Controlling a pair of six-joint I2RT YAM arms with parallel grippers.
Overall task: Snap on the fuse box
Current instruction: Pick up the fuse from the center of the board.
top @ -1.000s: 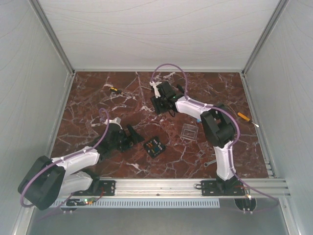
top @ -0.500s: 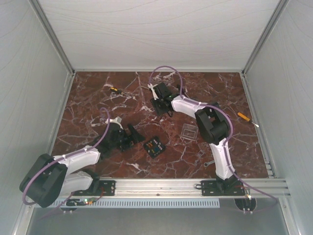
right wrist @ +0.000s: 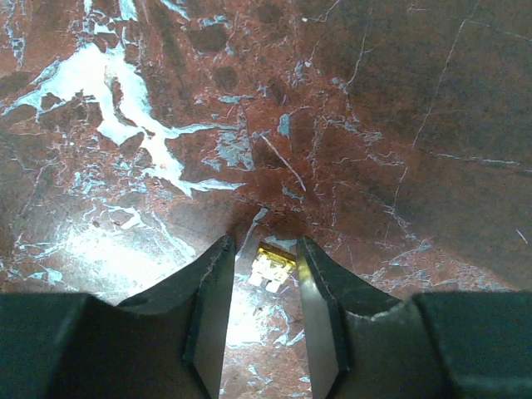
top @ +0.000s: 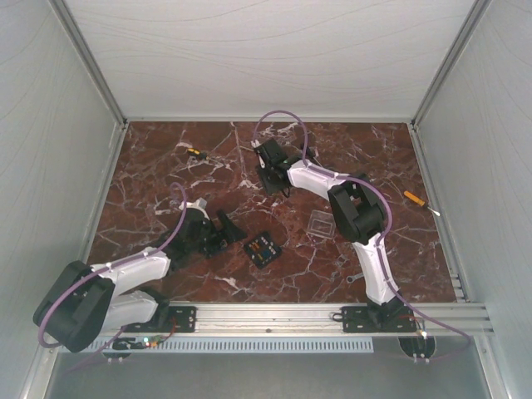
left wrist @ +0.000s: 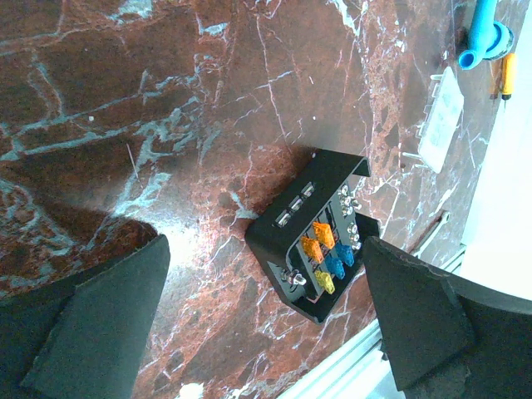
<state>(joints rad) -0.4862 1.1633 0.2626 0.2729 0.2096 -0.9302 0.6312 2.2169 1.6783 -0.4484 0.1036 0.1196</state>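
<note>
Lid not on: fuse box (left wrist: 320,249) lies uncovered ahead of my left gripper (left wrist: 264,274), fingers spread wide; my right gripper (right wrist: 264,249) straddles a yellow fuse (right wrist: 273,268), and I cannot tell if it's pinched

Table (top: 166,166): glossy red marble-look, white veins. Fuse box (left wrist: 320,241): smooth black plastic, slight sheen. Lid (top: 322,223) right of fuse box: clear plastic.

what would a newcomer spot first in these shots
The small black squarish plastic fuse box with orange, blue and yellow fuses sits lidless mid-table, framed by the wide-open left jaws. Its clear square plastic lid lies apart to its right, while the right jaws straddle a tiny yellow fuse-like piece farther back.
</note>
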